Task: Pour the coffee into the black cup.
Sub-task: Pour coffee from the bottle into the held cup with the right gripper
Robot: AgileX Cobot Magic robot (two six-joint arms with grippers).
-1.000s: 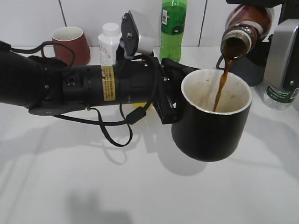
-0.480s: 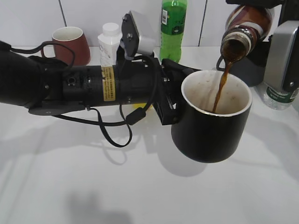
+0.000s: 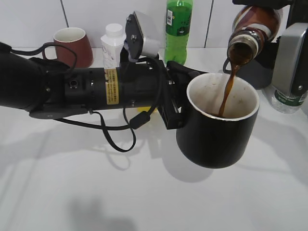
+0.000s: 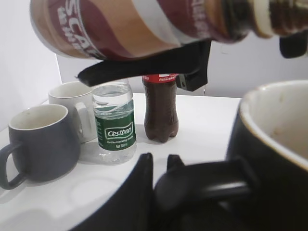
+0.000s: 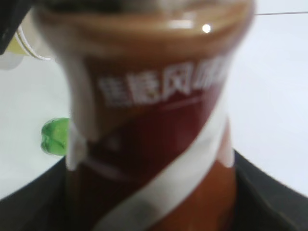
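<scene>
Brown coffee (image 3: 227, 94) runs in a thin stream from the tilted bottle (image 3: 252, 29) into the black cup (image 3: 219, 127). The left arm (image 3: 86, 86) lies stretched level across the counter (image 3: 120, 192), and the left gripper (image 3: 175, 103) has its jaws clenched on the cup's handle, holding the cup clear above the counter. The right gripper (image 4: 144, 65) reaches in from the upper right, its jaws grasping the bottle, which is tipped mouth-down over the cup's rim. A maroon mug (image 3: 72, 45), a green bottle (image 3: 179, 29) and a white bottle (image 3: 113, 45) stand behind the arm.
</scene>
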